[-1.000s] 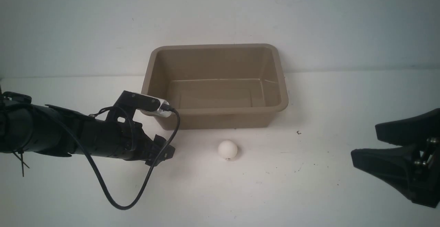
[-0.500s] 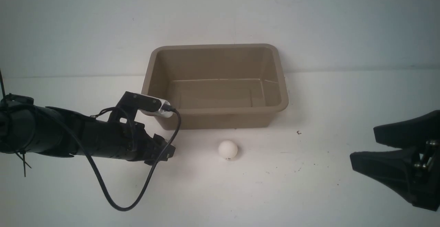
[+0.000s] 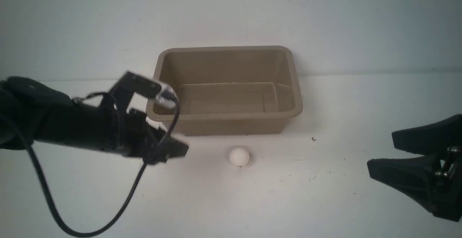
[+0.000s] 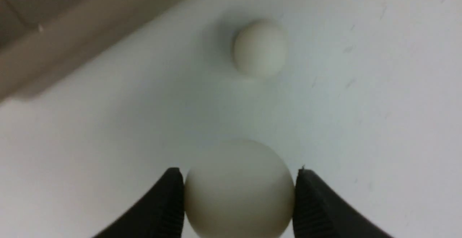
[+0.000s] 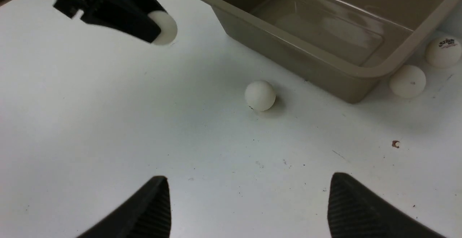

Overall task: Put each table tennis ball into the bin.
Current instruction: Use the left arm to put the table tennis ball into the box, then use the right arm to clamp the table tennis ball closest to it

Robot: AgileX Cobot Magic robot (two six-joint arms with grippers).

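The left gripper has just clamped its jaws on a table tennis ball and started lifting — it hangs at the bin's seven o'clock, not yet over it. A second ball lies on the table at six; the right gripper waits, jaws spread.

**A:** ok so where's everything sitting?

**B:** taupe rectangular plastic bin is on the white table, middle, toward the back. One small white table tennis ball lies on the table just in front of it. A second ball sits between the left gripper fingers, left of that one.

**A:** any others?

**B:** yeah, two more balls just beside the bin's right end, one behind the other.
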